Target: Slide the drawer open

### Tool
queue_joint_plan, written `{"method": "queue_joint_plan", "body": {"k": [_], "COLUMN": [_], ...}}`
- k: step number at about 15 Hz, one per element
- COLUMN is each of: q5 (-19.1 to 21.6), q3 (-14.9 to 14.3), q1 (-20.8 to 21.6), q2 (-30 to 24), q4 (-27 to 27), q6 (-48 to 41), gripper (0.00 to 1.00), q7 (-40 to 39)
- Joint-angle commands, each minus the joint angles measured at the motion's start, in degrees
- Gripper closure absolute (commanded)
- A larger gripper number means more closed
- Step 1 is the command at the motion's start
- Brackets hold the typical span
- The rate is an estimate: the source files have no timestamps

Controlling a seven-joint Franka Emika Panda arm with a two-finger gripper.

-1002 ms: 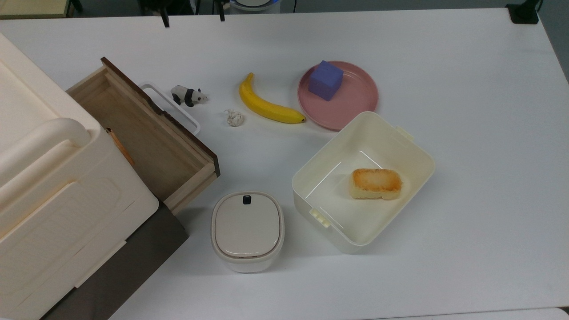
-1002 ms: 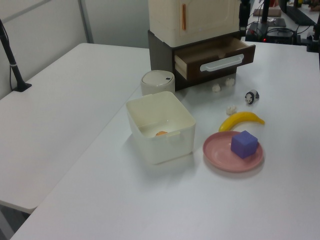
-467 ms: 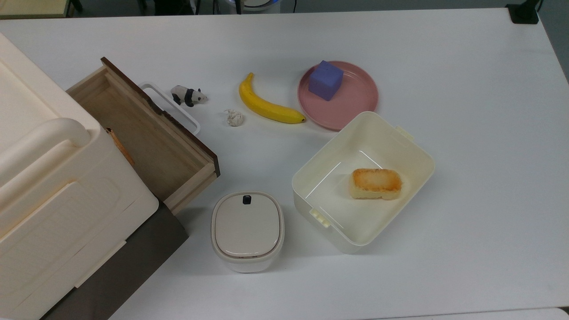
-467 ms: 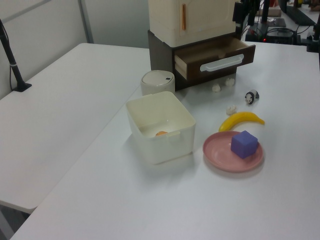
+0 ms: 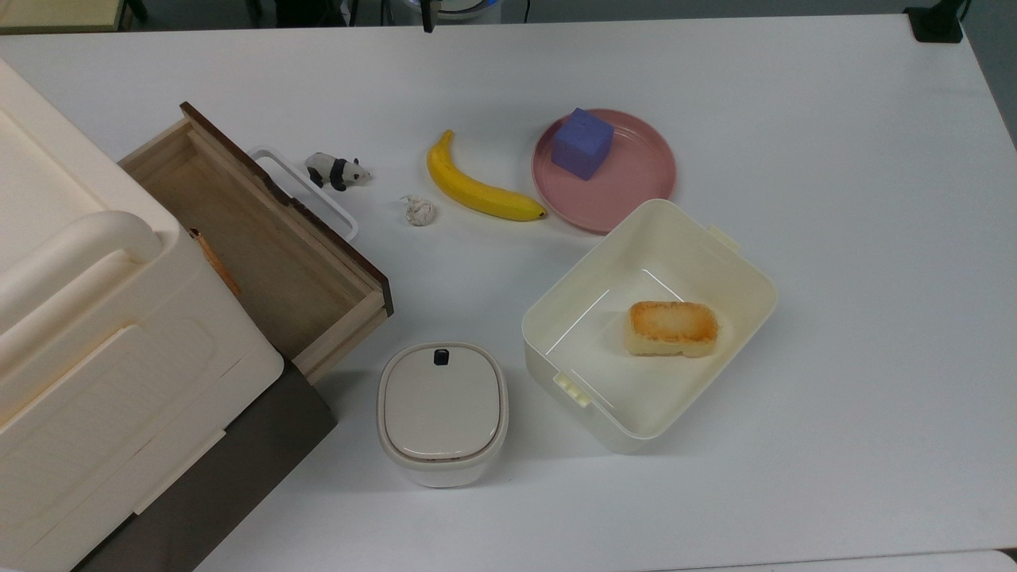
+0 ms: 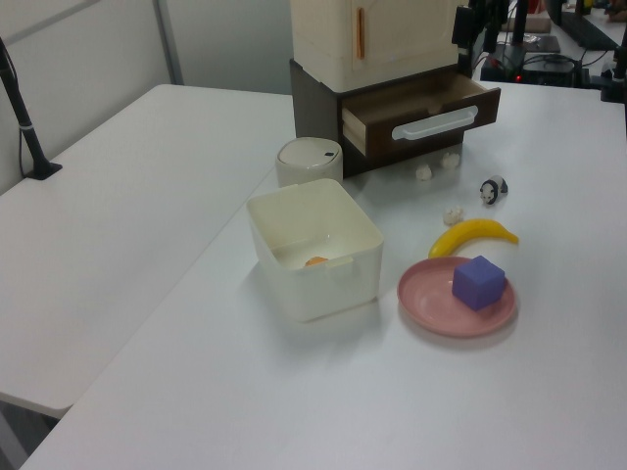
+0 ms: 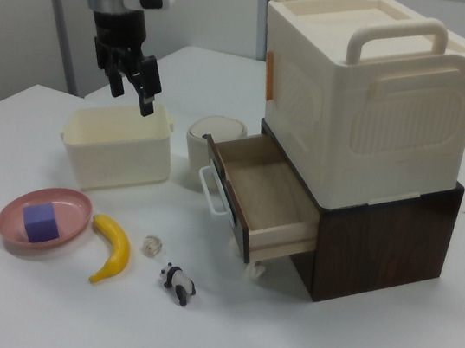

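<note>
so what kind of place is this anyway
Probably a robotics lab bench: a robot arm's hand hangs above a white table set with test props, such as a toy panda, a purple cube and an open drawer.

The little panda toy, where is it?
In the top view the panda toy stands on the white table, just right of the open drawer's white handle, left of the banana.
</note>
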Motion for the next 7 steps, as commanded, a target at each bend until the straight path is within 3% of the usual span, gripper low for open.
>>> {"method": "queue_joint_plan", "body": {"k": [1, 7], "q5": [0.3, 0.4], "q3": [-1.1, -1.1], "q1": [0.7, 0.6], "q2": [-1.3, -1.1], "q4": [-1.7, -1.7], "q6": [1.4, 1.5], "gripper": [0.00, 0.00], "q7": [-4.6, -4.7]}}
